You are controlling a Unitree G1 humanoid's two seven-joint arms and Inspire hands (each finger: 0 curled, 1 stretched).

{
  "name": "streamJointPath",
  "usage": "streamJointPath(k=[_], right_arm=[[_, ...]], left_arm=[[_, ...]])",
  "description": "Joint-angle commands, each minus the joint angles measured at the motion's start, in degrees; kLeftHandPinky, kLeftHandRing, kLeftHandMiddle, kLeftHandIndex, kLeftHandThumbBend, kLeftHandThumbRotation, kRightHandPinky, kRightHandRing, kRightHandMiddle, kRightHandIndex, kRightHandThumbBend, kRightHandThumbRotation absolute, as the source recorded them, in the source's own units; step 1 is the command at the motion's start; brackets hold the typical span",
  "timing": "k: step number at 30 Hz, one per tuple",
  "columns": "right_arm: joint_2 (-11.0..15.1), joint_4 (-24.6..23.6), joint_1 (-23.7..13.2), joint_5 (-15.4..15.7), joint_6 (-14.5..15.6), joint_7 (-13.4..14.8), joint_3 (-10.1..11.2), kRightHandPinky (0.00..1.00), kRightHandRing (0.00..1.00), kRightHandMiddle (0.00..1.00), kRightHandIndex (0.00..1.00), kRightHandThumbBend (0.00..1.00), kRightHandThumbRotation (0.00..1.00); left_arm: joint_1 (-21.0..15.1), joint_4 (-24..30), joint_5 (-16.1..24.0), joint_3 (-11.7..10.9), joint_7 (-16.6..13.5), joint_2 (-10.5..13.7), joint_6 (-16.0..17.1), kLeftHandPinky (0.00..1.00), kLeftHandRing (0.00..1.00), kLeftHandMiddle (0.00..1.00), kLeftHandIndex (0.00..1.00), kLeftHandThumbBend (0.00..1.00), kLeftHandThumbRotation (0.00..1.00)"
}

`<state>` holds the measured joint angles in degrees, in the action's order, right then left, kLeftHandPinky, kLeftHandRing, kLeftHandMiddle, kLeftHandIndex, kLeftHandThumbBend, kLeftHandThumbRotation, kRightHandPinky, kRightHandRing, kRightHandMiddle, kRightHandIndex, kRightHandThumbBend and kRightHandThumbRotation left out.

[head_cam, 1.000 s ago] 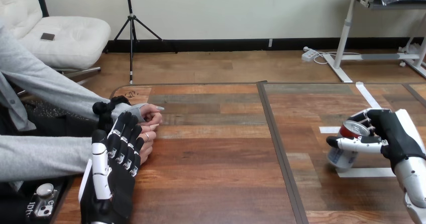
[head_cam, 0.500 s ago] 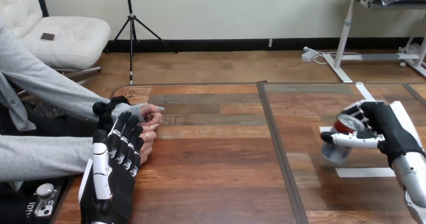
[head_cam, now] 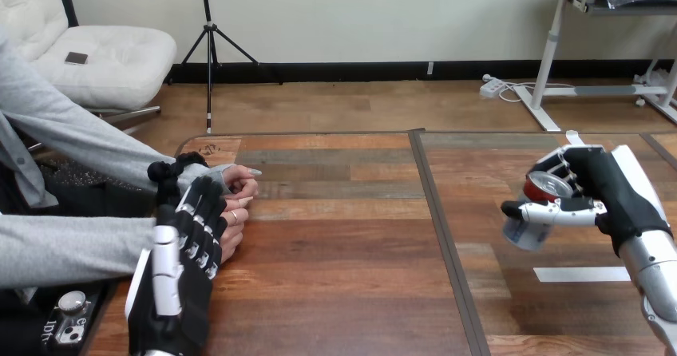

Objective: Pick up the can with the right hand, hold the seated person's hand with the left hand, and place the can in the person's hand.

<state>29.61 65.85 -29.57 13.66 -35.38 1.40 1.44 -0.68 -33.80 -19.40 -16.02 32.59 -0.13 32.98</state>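
One: Since a second ago the can [head_cam: 524,228] has risen off the table [head_cam: 343,252] and drifted toward the view's left.

Two: And the grip?

One: Fingers curl round its far side and the thumb [head_cam: 559,210] lies across the near side, so the right hand [head_cam: 615,196] has it clamped. Its long axis tilts, top toward the palm, base down and left. The silver forearm comes in from the lower right corner.

Two: Where must it go?

One: Left, well across the table, to the person's hands [head_cam: 236,190], clasped together, neither opened yet. The left hand [head_cam: 172,288] is the nearer one. Its fingers are straight, its palm faces up, and its tips lie over the lower hand. I cannot tell whether they touch, but nothing is gripped.
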Motion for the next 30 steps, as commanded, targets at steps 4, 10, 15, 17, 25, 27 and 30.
streamJointPath(k=[4, 10, 15, 17, 25, 27, 30], right_arm=[[2.8, -4.5, -2.2, 0.0, -3.6, -0.7, -0.1, 0.23, 0.28, 0.37, 0.44, 0.79, 0.0], [2.6, -5.6, -2.1, -0.2, -3.8, -1.1, 0.0, 0.28, 0.32, 0.39, 0.44, 0.8, 0.0], [2.5, -5.9, -2.3, 0.2, -4.2, -0.9, -0.3, 0.31, 0.35, 0.41, 0.43, 0.8, 0.0], [2.5, -6.0, -2.3, 0.4, -4.6, -0.8, -0.5, 0.32, 0.36, 0.41, 0.43, 0.8, 0.0], [2.2, -6.0, -2.6, 1.1, -5.3, -0.3, -1.0, 0.25, 0.29, 0.37, 0.43, 0.82, 0.0], [2.2, -5.8, -2.8, 1.4, -5.4, -0.2, -1.2, 0.23, 0.27, 0.35, 0.43, 0.82, 0.0], [2.1, -5.6, -3.0, 1.5, -5.7, -0.2, -1.3, 0.19, 0.22, 0.32, 0.43, 0.82, 0.0]], left_arm=[[-3.3, 2.3, 9.6, 2.5, -4.0, 4.3, 8.9, 0.85, 0.89, 0.88, 0.85, 0.61, 0.86], [-2.9, 4.7, 15.8, 3.8, -7.3, 7.1, 11.6, 0.73, 0.83, 0.83, 0.81, 0.62, 0.81], [-2.6, 8.5, 23.5, 4.0, -12.2, 9.9, 13.8, 0.67, 0.78, 0.79, 0.77, 0.68, 0.77], [-2.5, 9.9, 25.2, 4.0, -13.4, 11.1, 14.6, 0.64, 0.76, 0.78, 0.76, 0.69, 0.77], [-2.1, 15.7, 26.5, 4.4, -14.6, 15.2, 14.4, 0.55, 0.7, 0.74, 0.74, 0.75, 0.65], [-2.0, 17.6, 26.9, 4.1, -14.8, 16.4, 14.2, 0.53, 0.69, 0.74, 0.74, 0.78, 0.62], [-1.6, 20.5, 27.8, 3.6, -15.2, 18.1, 13.0, 0.51, 0.66, 0.73, 0.73, 0.85, 0.58]])
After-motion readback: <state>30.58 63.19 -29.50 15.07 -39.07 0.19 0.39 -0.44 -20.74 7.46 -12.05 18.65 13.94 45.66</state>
